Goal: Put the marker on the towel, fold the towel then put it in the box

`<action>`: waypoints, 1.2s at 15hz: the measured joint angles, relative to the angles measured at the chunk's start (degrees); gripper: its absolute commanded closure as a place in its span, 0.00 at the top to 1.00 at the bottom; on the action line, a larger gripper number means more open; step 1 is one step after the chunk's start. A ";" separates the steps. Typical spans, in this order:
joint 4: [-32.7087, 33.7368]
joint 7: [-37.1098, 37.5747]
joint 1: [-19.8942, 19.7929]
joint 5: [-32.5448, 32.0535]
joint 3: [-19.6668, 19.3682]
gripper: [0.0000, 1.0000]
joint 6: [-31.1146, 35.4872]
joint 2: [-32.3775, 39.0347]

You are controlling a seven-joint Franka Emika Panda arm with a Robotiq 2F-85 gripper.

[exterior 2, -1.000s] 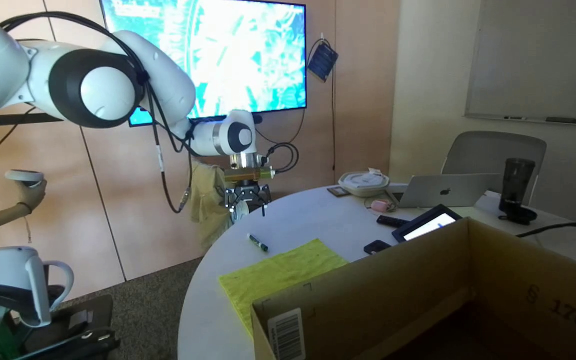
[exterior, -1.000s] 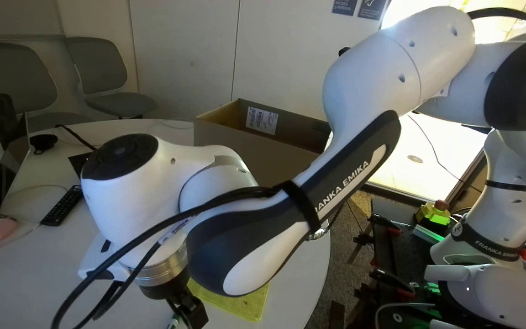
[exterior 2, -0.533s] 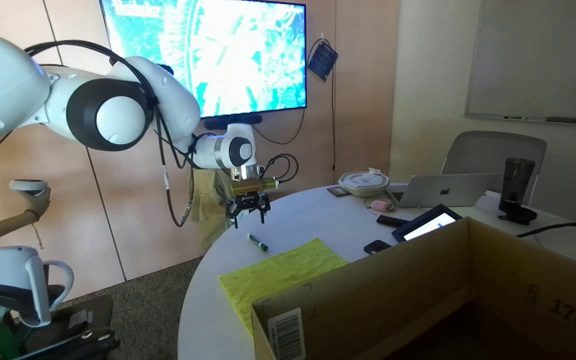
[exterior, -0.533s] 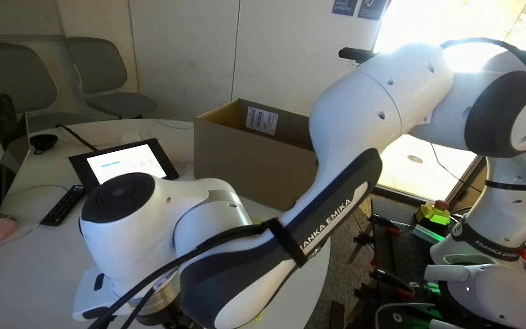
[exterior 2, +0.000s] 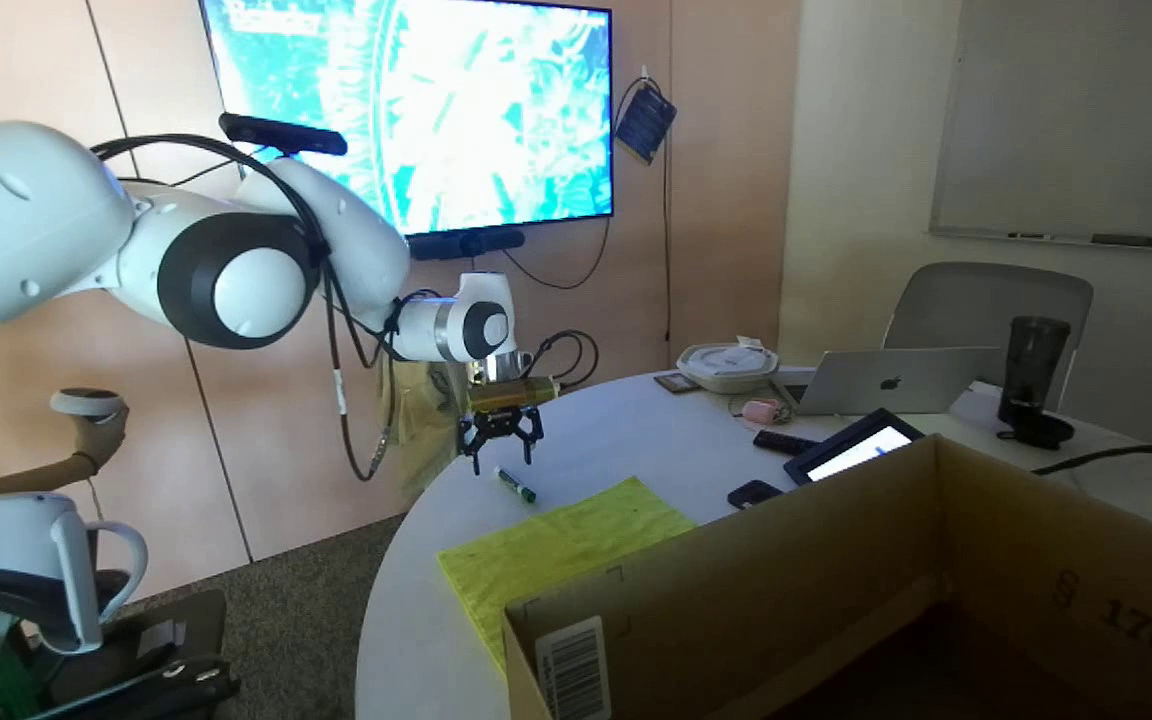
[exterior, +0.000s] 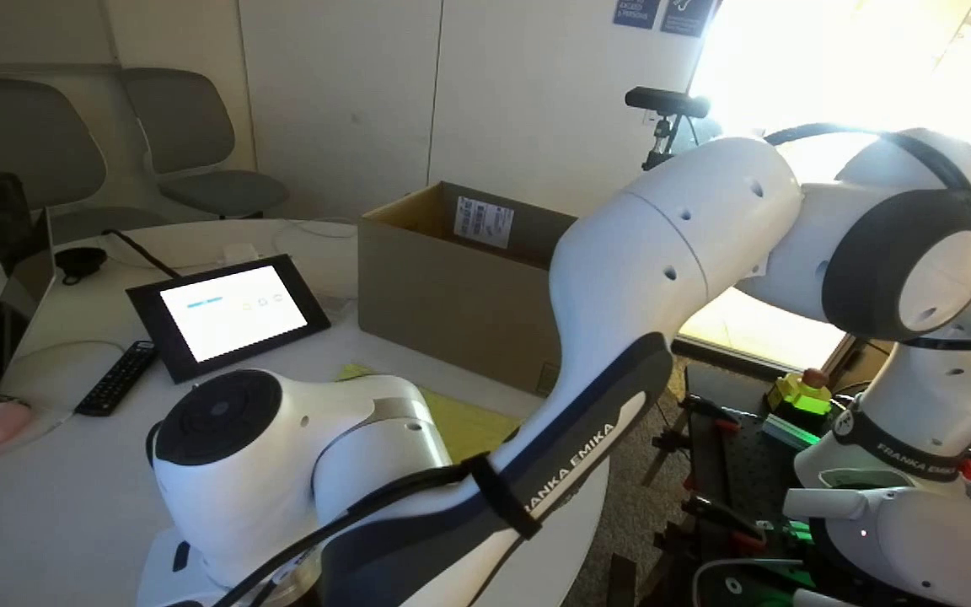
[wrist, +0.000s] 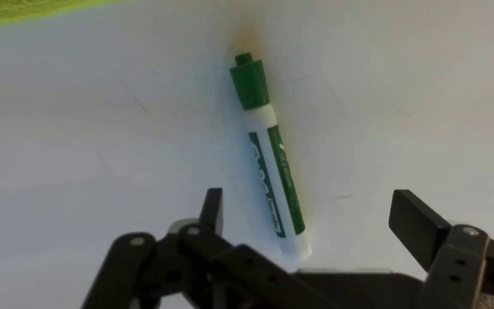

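The marker [wrist: 275, 163], white with a green cap and green label stripes, lies on the table in the wrist view. My gripper [wrist: 307, 193] is open above it, and the marker's lower end sits between the two spread fingers without contact showing. In an exterior view the gripper [exterior 2: 502, 458] hovers just behind the marker [exterior 2: 516, 486]. Flat and unfolded, the yellow-green towel [exterior 2: 566, 540] lies between the marker and the brown cardboard box [exterior 2: 736, 570]. The arm covers part of the towel [exterior: 464, 426] in an exterior view, where the marker and fingertips are hidden.
A tablet [exterior: 228, 316] and a black remote [exterior: 119, 378] lie on the table. Beyond the towel is a small black block [exterior 2: 754, 493]. A laptop [exterior 2: 886, 385], a dark cup [exterior 2: 1033, 365] and a lidded container [exterior 2: 726, 368] stand farther back.
My arm has come down, bringing the open gripper lower, close above the marker. Marker, towel and box have stayed where they were.
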 measured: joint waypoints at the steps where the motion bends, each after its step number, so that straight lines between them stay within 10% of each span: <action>1: 1.03 -0.02 -0.01 0.02 -0.16 1.00 0.00 1.03; 7: 8.01 -1.37 -0.24 0.02 -0.61 1.00 -0.30 6.84; 12: 12.22 -2.64 -0.20 0.71 -1.11 0.48 -1.70 8.77; 18: 14.65 -3.46 0.13 1.12 -2.07 0.08 -3.19 9.18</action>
